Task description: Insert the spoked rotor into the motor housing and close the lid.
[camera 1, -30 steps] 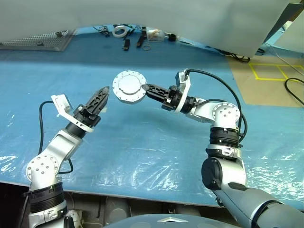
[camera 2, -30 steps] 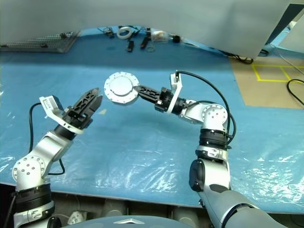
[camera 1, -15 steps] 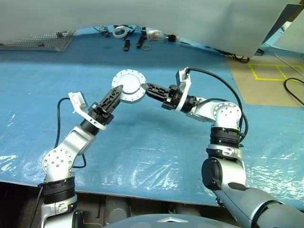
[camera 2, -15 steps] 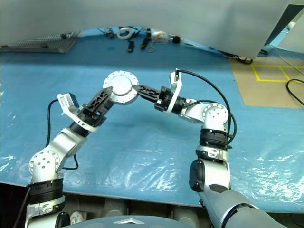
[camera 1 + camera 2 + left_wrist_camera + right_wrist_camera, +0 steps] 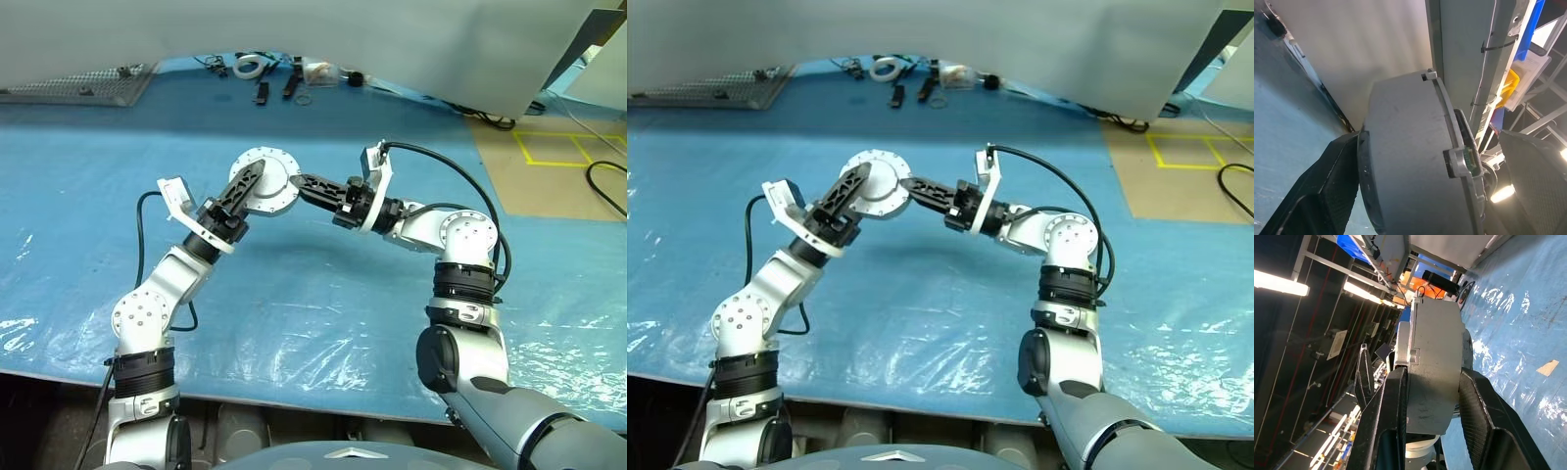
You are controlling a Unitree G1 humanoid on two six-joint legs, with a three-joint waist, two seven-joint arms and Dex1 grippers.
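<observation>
Left eye view: the motor housing [image 5: 266, 180] is seen held up in the air above the blue-covered desk [image 5: 323, 294], clamped by its flat faces between the jaws of the right gripper [image 5: 296, 182], which reaches it from the right. The round silver-grey drum is turned so that a plain face with a lobed rim is shown toward the head camera. In the right wrist view the housing [image 5: 1436, 367] is seen edge-on, pressed between the two black fingers [image 5: 1393, 416], so these jaws are closed on it at a moderate width.

The left gripper [image 5: 250, 182] is placed at the housing from the left, its jaws spread wide. One black finger is laid across the front face of the drum. In the left wrist view the grey housing [image 5: 1405, 176] is seen between the open fingers [image 5: 1327, 181], with a gap visible toward the far finger; whether either finger is touching the drum cannot be told.

Beyond both sets of jaws, at the far edge of the desk, small loose parts [image 5: 284, 73] are scattered.
</observation>
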